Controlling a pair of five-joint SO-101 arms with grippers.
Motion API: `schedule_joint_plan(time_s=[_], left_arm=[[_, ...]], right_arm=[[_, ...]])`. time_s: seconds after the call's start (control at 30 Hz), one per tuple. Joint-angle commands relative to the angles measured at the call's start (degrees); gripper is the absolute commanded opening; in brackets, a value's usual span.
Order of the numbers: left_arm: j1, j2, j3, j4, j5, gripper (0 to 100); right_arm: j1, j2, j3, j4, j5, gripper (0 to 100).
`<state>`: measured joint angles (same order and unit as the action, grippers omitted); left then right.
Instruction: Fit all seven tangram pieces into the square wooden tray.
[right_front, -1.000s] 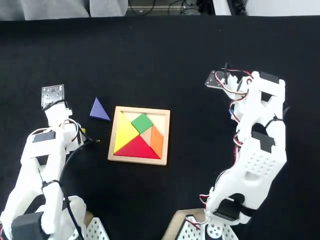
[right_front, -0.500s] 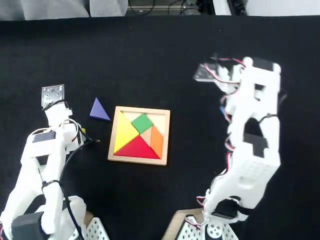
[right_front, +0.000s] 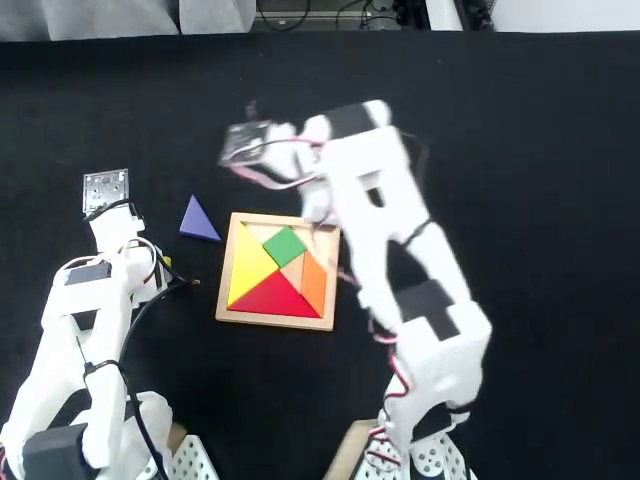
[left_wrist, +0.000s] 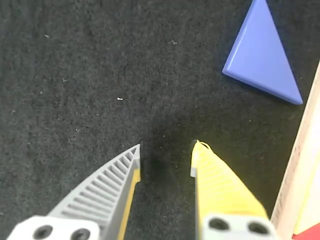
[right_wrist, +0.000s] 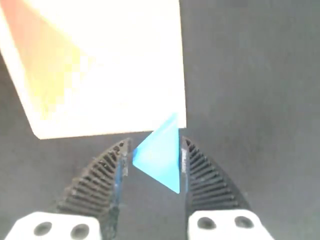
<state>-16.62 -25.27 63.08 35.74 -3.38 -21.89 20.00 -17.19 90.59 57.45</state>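
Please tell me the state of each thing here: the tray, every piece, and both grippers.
wooden tray: partly filled, some bare wood showing.
yellow triangle: seated in tray.
green square: seated in tray.
red triangle: seated in tray.
orange piece: seated in tray.
blue-violet triangle: flat on the table, outside the tray.
light blue triangle: held, not yet placed.
right gripper: shut on the light blue triangle.
left gripper: open, empty.

Left fingers (left_wrist: 220, 185) parted, low; right arm (right_front: 390, 230) outstretched, right fingers (right_wrist: 205, 180) around a light-blue triangle (right_wrist: 161, 156).
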Motion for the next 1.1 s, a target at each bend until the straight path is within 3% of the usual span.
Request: schedule_joint_plan(time_s=[0.0,0.23,0.63,0.9,1.07], left_arm=[[0.66,-0.62,-0.22,-0.97,0.79,17],[0.66,-0.62,-0.13,-0.79,0.79,17],[0.57,-0.62,-0.13,-0.97,0.70,17],[0.57,-0.62,-0.22,-0.97,0.62,17],[0.57,-0.62,-0.22,-0.97,0.62,17]], right_arm=[[-6.07,-3.47,-2.68,-1.58,-2.90,8.2],[-11.52,1.63,-4.70,-4.75,-5.19,8.2],[-11.34,16.13,-20.70,0.09,-5.27,8.2],[-11.43,20.53,-23.69,3.16,-5.36,8.3],[-11.25,20.79,-23.87,2.90,-5.80,16.6]])
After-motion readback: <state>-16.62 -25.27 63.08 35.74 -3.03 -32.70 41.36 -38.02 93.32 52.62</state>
